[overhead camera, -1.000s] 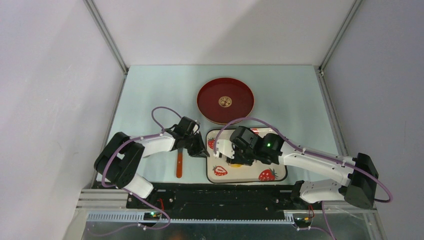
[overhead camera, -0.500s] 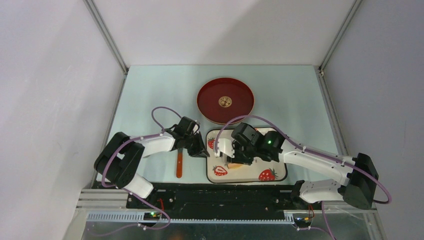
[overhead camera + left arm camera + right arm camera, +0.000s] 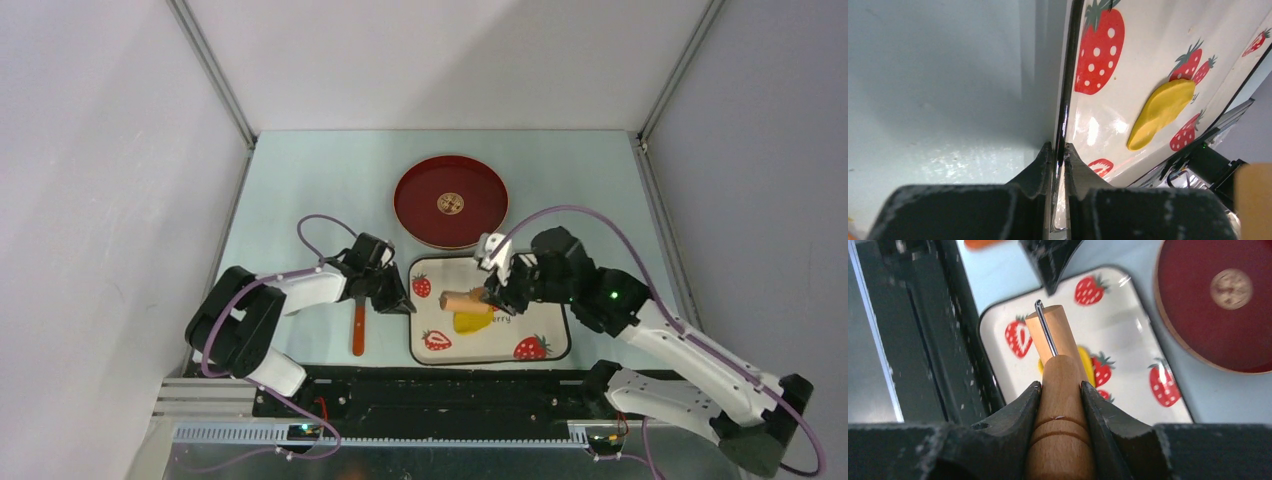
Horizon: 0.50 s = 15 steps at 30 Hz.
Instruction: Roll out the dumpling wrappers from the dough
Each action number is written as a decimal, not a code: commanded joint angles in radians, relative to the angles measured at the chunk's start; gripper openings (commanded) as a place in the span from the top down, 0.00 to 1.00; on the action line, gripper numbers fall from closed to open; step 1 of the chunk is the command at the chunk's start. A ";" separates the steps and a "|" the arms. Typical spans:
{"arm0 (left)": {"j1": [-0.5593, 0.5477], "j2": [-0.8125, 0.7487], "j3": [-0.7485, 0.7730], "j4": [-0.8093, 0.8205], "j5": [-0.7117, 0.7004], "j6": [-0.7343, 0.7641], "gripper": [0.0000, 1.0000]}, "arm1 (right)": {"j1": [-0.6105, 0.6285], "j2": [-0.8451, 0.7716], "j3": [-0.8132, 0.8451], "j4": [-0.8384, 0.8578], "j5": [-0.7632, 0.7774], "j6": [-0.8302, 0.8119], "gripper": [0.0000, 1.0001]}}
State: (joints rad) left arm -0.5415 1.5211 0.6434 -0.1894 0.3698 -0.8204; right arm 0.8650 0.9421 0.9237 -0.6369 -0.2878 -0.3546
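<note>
Logged nearest, on the table left of the strawberry-print tray (image 3: 497,346), an orange-handled tool (image 3: 358,330) lying near-to-far, far end lost under the left arm. Found left gripper (image 3: 396,299) (image 3: 1058,150) pinched tight on the tray's left rim, one finger each side. Recorded dough (image 3: 472,322) (image 3: 1160,112) mid-tray: flattened yellow lens, long axis roughly left-right from above, tapered at one end in left wrist view. Noted just beyond it a wooden rolling pin (image 3: 460,298) (image 3: 1058,340), axis left-right, free end pointing toward the left gripper, handle clamped in the right gripper (image 3: 492,293) (image 3: 1060,390). Cannot tell pin-to-dough contact. From right wrist, only yellow slivers beside the pin; rest hidden. Farthest: red plate (image 3: 410,215) (image 3: 1198,325), cropped in right wrist view.
</note>
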 commanded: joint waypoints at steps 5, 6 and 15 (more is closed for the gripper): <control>0.080 -0.048 -0.029 -0.054 -0.119 -0.013 1.00 | -0.058 -0.033 0.028 0.135 -0.063 0.002 1.00; 0.089 -0.052 -0.032 -0.054 -0.128 -0.013 1.00 | -0.058 -0.015 0.038 0.099 -0.060 -0.024 1.00; 0.098 -0.053 -0.043 -0.032 -0.138 0.006 1.00 | 0.019 0.150 0.081 0.009 0.114 -0.131 1.00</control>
State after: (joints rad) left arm -0.4606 1.4799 0.6247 -0.2146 0.3286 -0.8204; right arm 0.8433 1.0336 0.9276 -0.6422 -0.2665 -0.4274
